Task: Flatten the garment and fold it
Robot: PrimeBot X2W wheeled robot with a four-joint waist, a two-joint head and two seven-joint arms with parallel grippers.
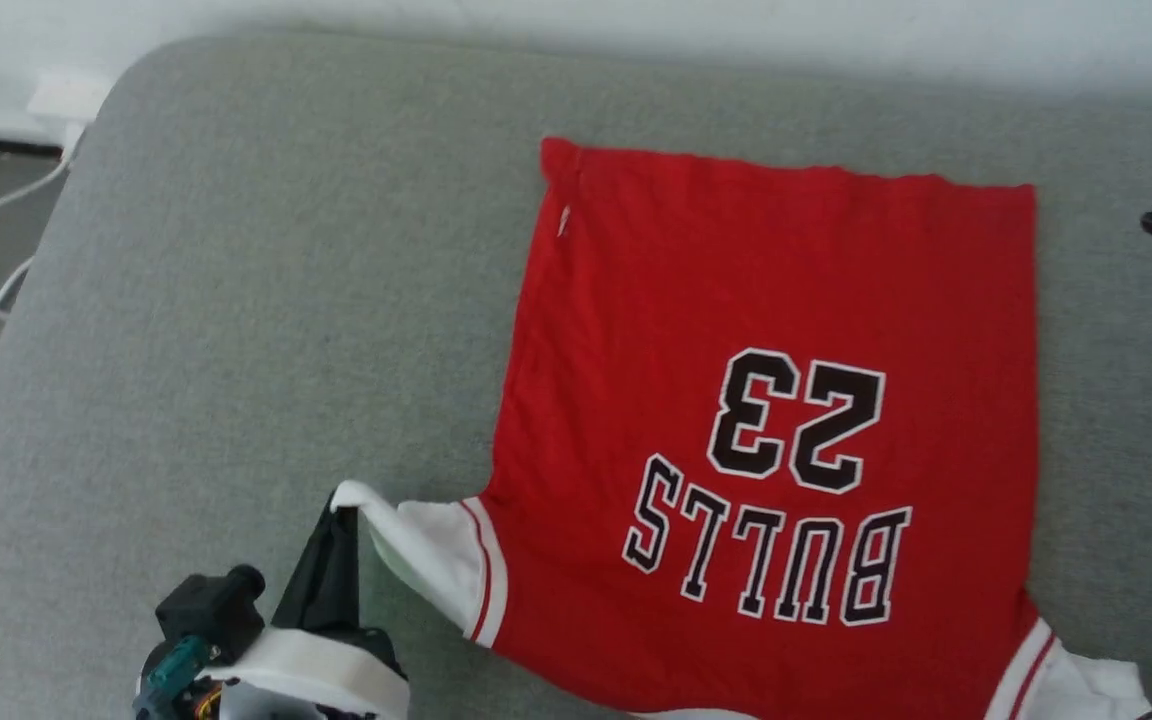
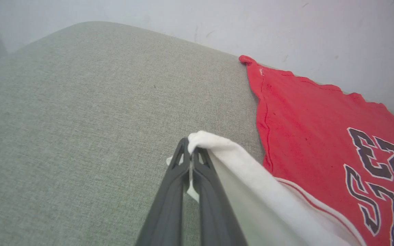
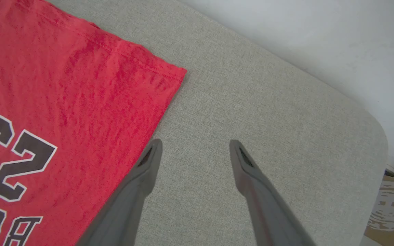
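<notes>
The left gripper (image 2: 190, 150) clamps the white sleeve (image 2: 241, 162) of the garment (image 1: 766, 300) at its tip, while the right gripper (image 3: 194, 150) holds its jaws wide just beside that garment's side edge

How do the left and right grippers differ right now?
The left gripper is shut on the white sleeve of the garment; the right gripper is open, holding nothing. The left is at the garment's sleeve end; the right hovers over the grey cushion beside its hem corner. Both have long dark fingers.
</notes>
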